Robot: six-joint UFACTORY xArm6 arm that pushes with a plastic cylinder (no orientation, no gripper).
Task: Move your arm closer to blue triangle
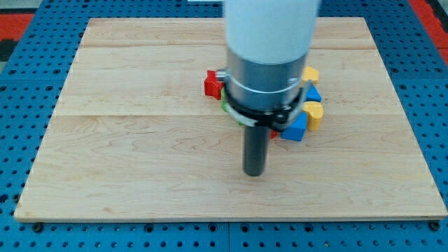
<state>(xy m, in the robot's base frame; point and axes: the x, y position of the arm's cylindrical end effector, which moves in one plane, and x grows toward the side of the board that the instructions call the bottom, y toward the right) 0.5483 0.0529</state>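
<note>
The arm has no gripper, only a rod; its tip (254, 172) rests on the worktop (126, 168), below the cluster of blocks. The blue triangle (312, 94) lies at the view's right of the arm, partly hidden, between two yellow blocks (313, 112). The approach seems not finished: the tip should slide up and right, passing the blue block (297, 129) without pushing it.

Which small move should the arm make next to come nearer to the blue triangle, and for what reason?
Probably a short slide toward the view's upper right. My tip rests on bare wood below the cluster, and the blue triangle peeks out at the arm's right edge, between two yellow blocks. A larger blue block lies on that path, so go gently.
</note>
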